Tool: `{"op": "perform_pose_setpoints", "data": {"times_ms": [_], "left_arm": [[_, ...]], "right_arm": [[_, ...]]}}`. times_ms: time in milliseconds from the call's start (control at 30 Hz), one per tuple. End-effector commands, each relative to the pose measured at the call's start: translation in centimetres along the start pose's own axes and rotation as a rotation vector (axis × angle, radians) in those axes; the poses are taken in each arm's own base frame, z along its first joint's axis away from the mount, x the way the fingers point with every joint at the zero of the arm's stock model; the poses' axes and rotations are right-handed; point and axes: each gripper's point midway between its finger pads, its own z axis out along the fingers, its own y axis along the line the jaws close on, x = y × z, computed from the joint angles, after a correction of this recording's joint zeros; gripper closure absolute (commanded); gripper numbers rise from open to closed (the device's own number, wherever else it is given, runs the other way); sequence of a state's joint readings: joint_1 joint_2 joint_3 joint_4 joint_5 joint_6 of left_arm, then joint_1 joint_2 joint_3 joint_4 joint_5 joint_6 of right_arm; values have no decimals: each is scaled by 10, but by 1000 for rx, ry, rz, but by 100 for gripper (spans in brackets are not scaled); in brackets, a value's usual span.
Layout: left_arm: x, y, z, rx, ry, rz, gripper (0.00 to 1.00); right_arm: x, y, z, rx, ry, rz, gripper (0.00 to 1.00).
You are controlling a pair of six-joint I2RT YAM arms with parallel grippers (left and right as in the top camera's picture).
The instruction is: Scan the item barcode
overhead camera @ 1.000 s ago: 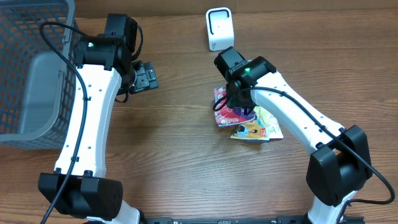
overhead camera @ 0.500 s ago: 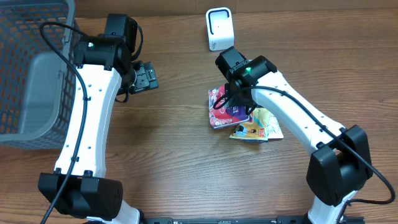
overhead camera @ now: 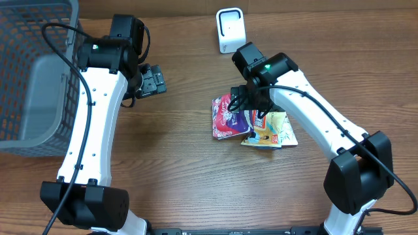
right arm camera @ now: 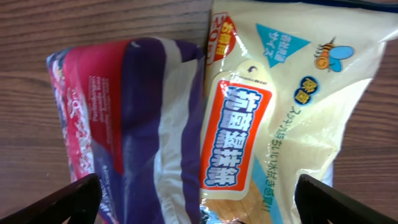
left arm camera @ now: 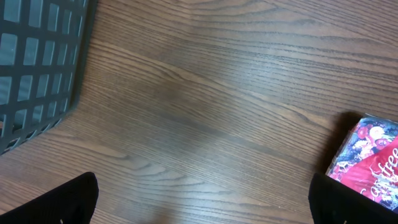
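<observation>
A pink and purple snack packet (overhead camera: pixel 225 117) lies flat on the wooden table, overlapping a yellow packet (overhead camera: pixel 271 130) to its right. My right gripper (overhead camera: pixel 253 104) hangs just above where the two meet, open and holding nothing. In the right wrist view the purple packet (right arm camera: pixel 124 124) and the yellow packet (right arm camera: pixel 298 93) fill the frame between the spread fingers of that gripper (right arm camera: pixel 202 208). No barcode shows on either packet. The white scanner (overhead camera: pixel 228 29) stands at the back. My left gripper (overhead camera: pixel 151 81) is open and empty, far left of the packets.
A grey mesh basket (overhead camera: pixel 32 65) fills the left side of the table, and its wall (left arm camera: pixel 37 62) shows in the left wrist view. A corner of the pink packet (left arm camera: pixel 370 155) appears at that view's right edge, beyond the left gripper (left arm camera: pixel 202 208).
The right gripper opened and let go of the pink and purple packet, which dropped flat and slid left on the table. The right arm shifted slightly right. The left arm stayed still.
</observation>
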State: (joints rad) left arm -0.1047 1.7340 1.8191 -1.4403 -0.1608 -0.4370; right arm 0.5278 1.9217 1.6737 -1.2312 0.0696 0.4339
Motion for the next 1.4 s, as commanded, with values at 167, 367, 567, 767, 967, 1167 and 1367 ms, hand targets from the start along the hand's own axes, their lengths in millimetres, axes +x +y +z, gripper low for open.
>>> {"op": "perform_pose_setpoints", "data": {"times_ms": [167, 367, 567, 767, 967, 1167, 1367], "left_arm": [[-2, -1, 0, 1, -1, 9, 0], [-2, -1, 0, 1, -2, 9, 0], [-2, -1, 0, 1, -2, 9, 0], [-2, -1, 0, 1, -2, 9, 0], [-2, -1, 0, 2, -1, 9, 0], [-2, -1, 0, 2, -2, 11, 0], [-2, -1, 0, 2, -2, 11, 0]], "right_arm": [[-6, 16, -8, -88, -11, -21, 0], [-17, 24, 13, -93, -21, -10, 0], [-49, 27, 23, -89, -138, 2, 0], [-69, 21, 23, -97, -201, 19, 0], [-63, 7, 39, -88, -165, 44, 0], [-54, 23, 46, -189, -121, 36, 0], [-46, 24, 65, -205, -113, 38, 0]]}}
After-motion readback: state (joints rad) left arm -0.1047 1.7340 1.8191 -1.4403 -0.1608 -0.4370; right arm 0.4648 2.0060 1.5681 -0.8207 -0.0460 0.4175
